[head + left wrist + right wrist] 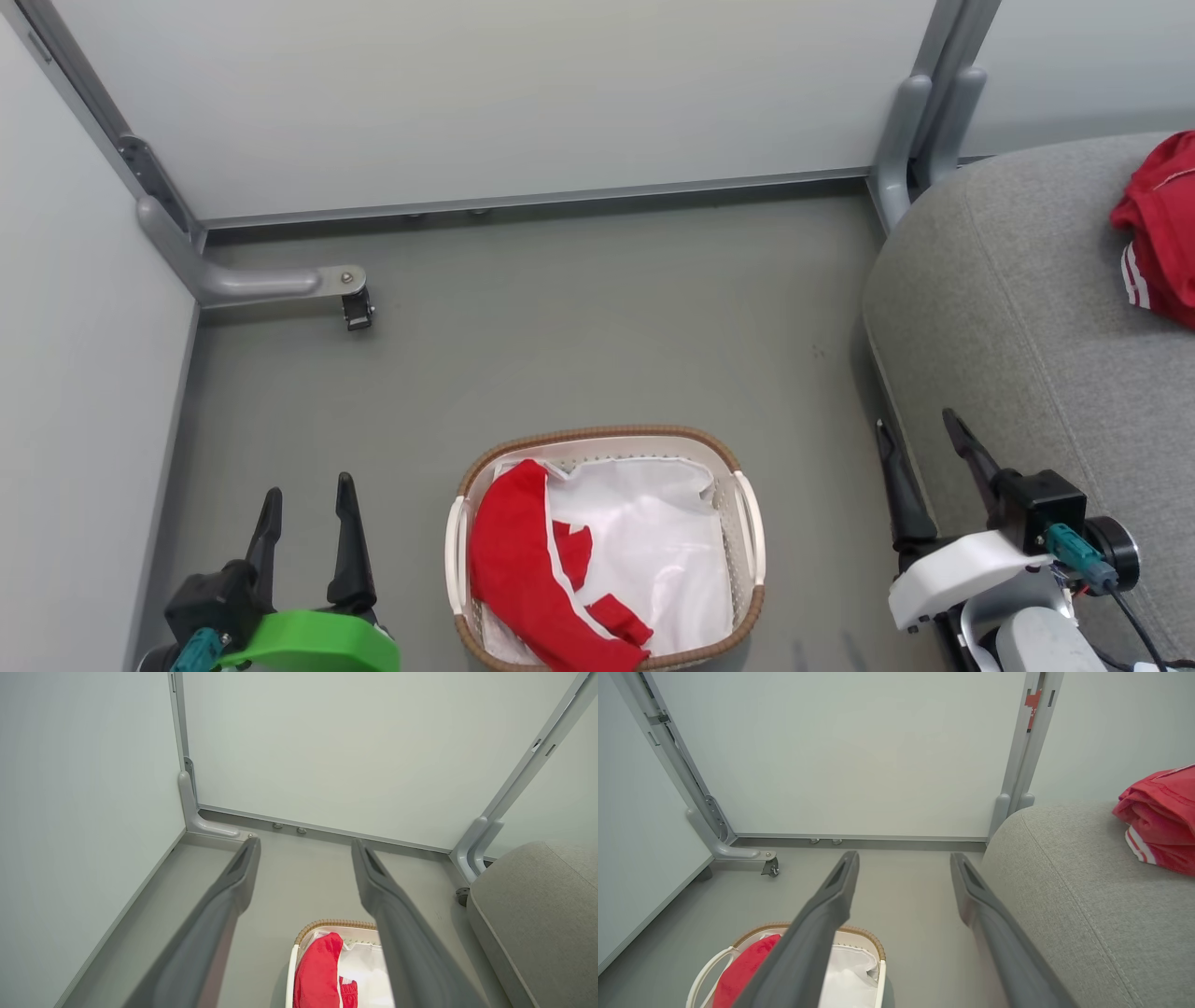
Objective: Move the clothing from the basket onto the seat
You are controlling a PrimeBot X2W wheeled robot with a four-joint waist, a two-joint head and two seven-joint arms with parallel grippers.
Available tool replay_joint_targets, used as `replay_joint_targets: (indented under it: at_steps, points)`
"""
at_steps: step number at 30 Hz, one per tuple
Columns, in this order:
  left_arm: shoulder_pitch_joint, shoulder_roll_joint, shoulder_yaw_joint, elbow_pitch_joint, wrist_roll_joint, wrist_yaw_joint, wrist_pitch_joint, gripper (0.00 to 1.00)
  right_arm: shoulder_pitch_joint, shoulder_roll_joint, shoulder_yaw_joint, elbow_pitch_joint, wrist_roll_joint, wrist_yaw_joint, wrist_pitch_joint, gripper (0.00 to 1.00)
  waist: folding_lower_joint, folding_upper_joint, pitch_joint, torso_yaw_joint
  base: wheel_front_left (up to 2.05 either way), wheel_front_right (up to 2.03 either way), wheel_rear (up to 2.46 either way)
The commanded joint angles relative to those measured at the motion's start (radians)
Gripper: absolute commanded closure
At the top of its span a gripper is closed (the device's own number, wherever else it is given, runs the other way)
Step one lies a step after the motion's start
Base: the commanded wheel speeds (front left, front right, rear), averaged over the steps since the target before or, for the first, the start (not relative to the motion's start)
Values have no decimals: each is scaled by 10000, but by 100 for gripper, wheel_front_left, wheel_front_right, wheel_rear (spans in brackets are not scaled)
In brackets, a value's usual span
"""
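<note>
While left gripper [308, 488] and right gripper [915, 420] stand apart, empty, grabbing the clothing [512, 571] may snag the liner [658, 551] and drag the basket [597, 435]

head: high, fwd-down | wrists: low, fwd | shared: basket [607, 433]

You could read no text, label, brand, number or sign in any of the views. The closest thing was a small red patch [1034, 699] on the grey upright post [1028, 756], and it was too small and blurred for you to make out.
</note>
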Motion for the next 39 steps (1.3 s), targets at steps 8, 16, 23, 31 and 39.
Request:
replay_joint_targets:
  at_steps: [8, 16, 23, 31, 39]
  points:
    - [202, -38, 154, 12, 93, -95, 6, 0, 186, -43, 368, 19, 100, -14, -45, 0, 1, 0, -240, -181, 0, 0, 0]
    - [133, -41, 48, 30, -60, -79, 6, 0, 162, -42, 352, -9, 118, -14, -45, 0, 1, 0, -237, -144, 0, 0, 0]
    - [97, -42, -40, 14, -50, -66, 6, 0, 131, -42, 351, -49, 159, -14, -45, 0, 1, 0, -179, -111, 0, 0, 0]
    - [-15, -41, -116, -47, -44, -56, 6, 0, 2, -42, 349, -112, 172, -14, -46, 0, 1, 0, 38, -144, 0, 0, 0]
    - [-369, -41, -306, 7, 211, -191, 6, 0, -272, -42, 256, -283, 98, -14, -46, 0, 1, 0, 634, -259, 0, 0, 0]
